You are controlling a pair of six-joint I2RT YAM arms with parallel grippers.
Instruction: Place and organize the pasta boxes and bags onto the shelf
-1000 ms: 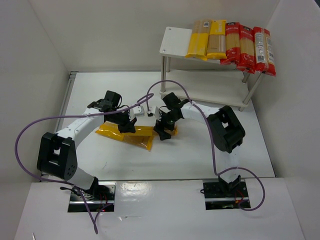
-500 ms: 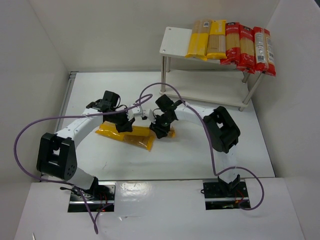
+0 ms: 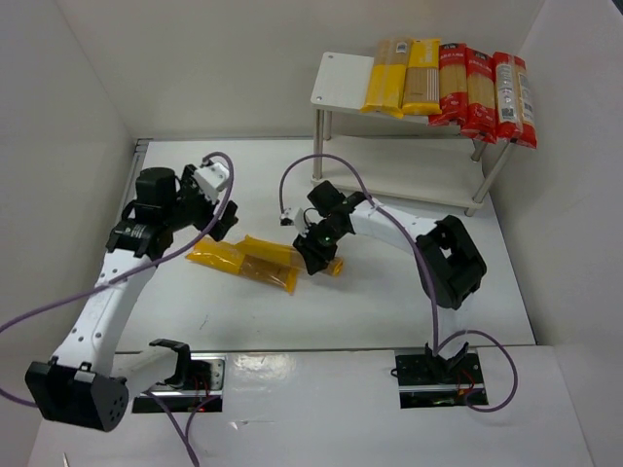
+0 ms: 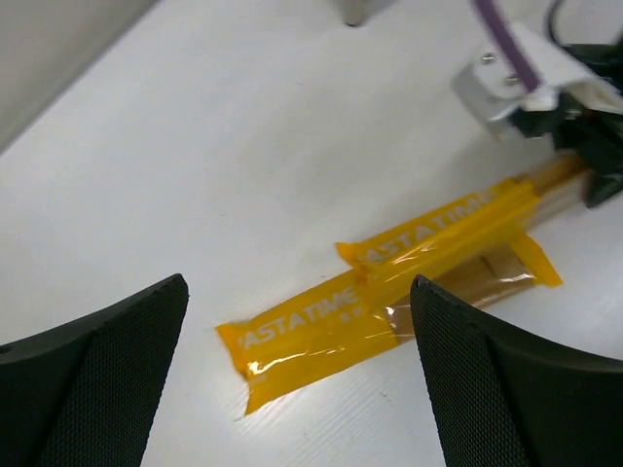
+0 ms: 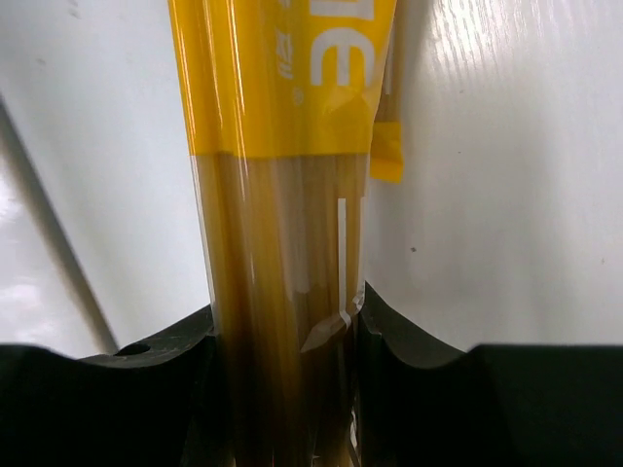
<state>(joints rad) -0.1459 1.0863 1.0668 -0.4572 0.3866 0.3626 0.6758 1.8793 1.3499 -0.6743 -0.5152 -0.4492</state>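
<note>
Two yellow spaghetti bags lie overlapping on the table. My right gripper [image 3: 313,258] is shut on the clear-window end of the farther-right bag [image 3: 277,255]; in the right wrist view the tan pasta [image 5: 282,292] fills the gap between the fingers of the right gripper [image 5: 287,321]. The other bag [image 3: 226,260] lies free at the left, seen as the lower one [image 4: 321,326] in the left wrist view. My left gripper [image 3: 216,216] hangs open above and left of the bags, its pads [image 4: 506,389] wide apart. The shelf [image 3: 341,83] stands at the back right.
On the shelf's top board a row of yellow packets [image 3: 404,76] and red packets [image 3: 487,88] fills the right part; its left end is bare. The lower board [image 3: 419,185] shows beneath. White walls close in on both sides. Purple cables loop over each arm.
My left gripper has let go of the bags, opened wide and pulled back up to the left. My right gripper has closed on the end of one yellow bag.
</note>
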